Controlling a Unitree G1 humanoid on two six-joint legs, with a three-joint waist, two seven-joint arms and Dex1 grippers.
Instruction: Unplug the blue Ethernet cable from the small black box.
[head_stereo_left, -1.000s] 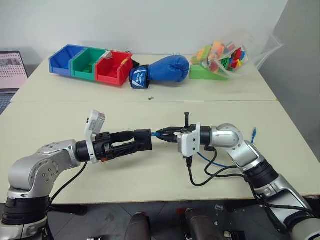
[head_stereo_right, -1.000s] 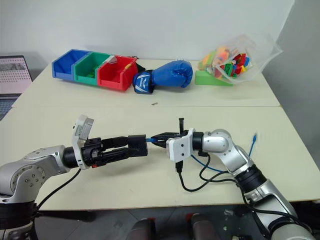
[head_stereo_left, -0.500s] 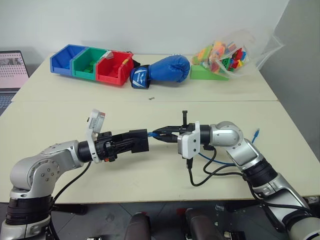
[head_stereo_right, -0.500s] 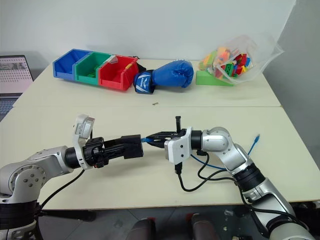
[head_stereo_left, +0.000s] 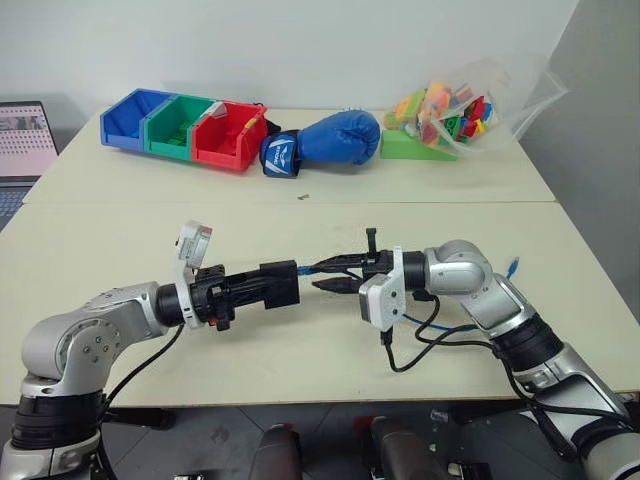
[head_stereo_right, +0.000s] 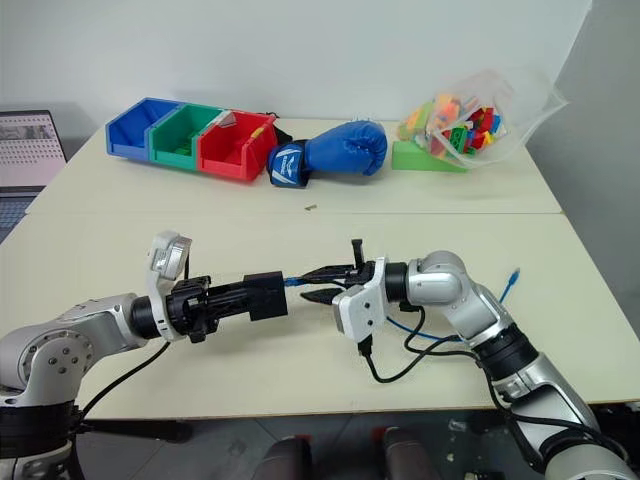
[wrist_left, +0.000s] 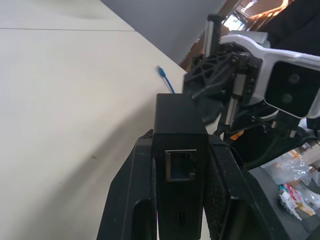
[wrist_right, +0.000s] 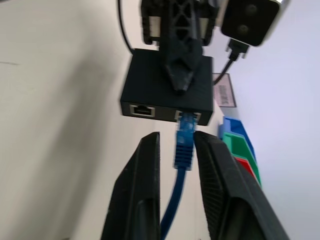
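Observation:
The small black box (head_stereo_left: 281, 282) hangs above the table with my left gripper (head_stereo_left: 272, 287) shut on its sides. In the left wrist view the box (wrist_left: 179, 125) shows an empty port facing the camera. The blue Ethernet cable (wrist_right: 184, 142) is plugged into a second port on the box (wrist_right: 167, 85), beside another empty one. My right gripper (head_stereo_left: 333, 275) points at the box from the right, open. Its fingers (wrist_right: 145, 170) stand on either side of the plug with small gaps. The cable (head_stereo_left: 432, 325) runs back under the right arm, and its free end (head_stereo_left: 511, 266) lies on the table.
Blue, green and red bins (head_stereo_left: 185, 125), a blue boxing glove (head_stereo_left: 325, 140), a green block (head_stereo_left: 408, 146) and a bag of coloured toys (head_stereo_left: 462, 108) line the back of the table. A laptop (head_stereo_left: 24, 140) sits at the far left. A black wire (head_stereo_left: 425, 355) loops below the right wrist.
My left gripper has closed onto the box. My right gripper's fingers, shut on the cable's plug before, have parted.

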